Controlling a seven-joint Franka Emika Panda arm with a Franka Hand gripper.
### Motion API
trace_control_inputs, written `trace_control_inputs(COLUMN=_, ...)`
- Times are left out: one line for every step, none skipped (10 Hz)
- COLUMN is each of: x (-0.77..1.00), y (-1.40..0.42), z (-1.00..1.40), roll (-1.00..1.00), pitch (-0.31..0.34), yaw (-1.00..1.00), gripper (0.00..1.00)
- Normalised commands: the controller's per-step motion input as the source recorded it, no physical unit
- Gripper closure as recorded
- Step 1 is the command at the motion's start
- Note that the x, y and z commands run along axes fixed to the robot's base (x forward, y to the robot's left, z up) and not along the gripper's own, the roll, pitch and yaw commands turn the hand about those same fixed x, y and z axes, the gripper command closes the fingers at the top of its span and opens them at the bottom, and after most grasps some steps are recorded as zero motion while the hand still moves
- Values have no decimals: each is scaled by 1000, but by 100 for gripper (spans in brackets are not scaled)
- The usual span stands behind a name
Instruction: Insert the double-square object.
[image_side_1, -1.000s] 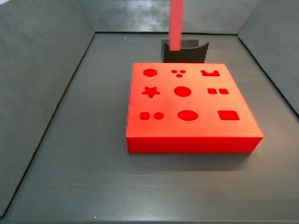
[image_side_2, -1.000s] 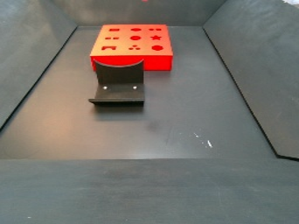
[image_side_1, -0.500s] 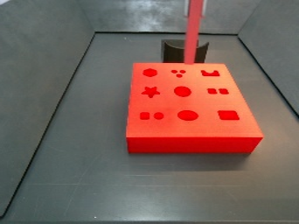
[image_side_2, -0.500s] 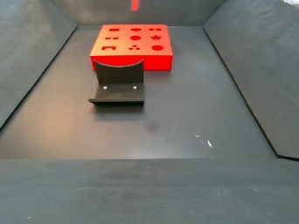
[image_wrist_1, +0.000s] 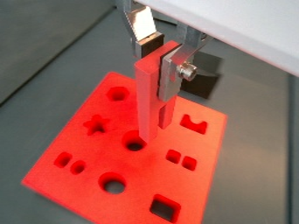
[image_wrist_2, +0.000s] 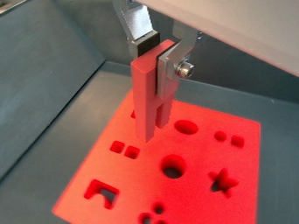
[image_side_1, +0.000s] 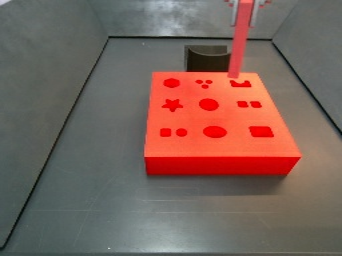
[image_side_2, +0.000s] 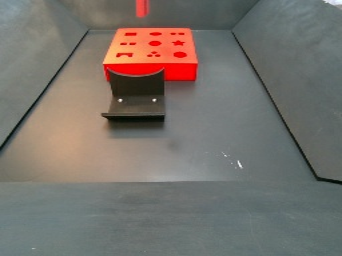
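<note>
My gripper (image_wrist_1: 156, 66) is shut on the double-square object (image_wrist_1: 149, 105), a long red-pink peg that hangs upright between the silver fingers (image_wrist_1: 172, 72). It shows the same way in a wrist view (image_wrist_2: 147, 101), with the gripper (image_wrist_2: 158, 68) above the red board (image_wrist_2: 187, 179). In a side view the peg (image_side_1: 241, 42) hangs over the far right part of the board (image_side_1: 214, 140), its tip well above the surface. Only its tip (image_side_2: 143, 8) shows in a side view. The gripper is out of frame in one side view. A pair of small square holes (image_side_1: 247, 103) lies close by.
The board (image_wrist_1: 87, 171) has several shaped cutouts: a star, circles, squares, a hexagon. The dark fixture (image_side_1: 207, 52) stands behind the board, and in a side view (image_side_2: 135, 100) in front of it (image_side_2: 151, 68). Grey walls enclose the dark floor.
The peg has moved to the right and down in the side view, from in front of the fixture to above the board's far right part.
</note>
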Motion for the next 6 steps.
trace_control_inputs(x=251, y=134, z=-74, roll=0, pitch=-23, yaw=-909, gripper=100)
trace_control_inputs(x=229, y=123, z=-120, roll=0, pitch=-9, yaw=-920, gripper=100)
trace_control_inputs(x=197, y=114, z=-149, roll=0, pitch=0, yaw=-931, gripper=100)
trace_control_inputs(x=203, y=114, z=-223, roll=9, pitch=-1, yaw=-920, gripper=100)
trace_control_inputs(x=123, y=66, z=-211, roll=9, pitch=0, yaw=-966, gripper=100)
trace_control_inputs(x=149, y=60, z=-220, roll=16, pitch=-4, yaw=-951, gripper=100)
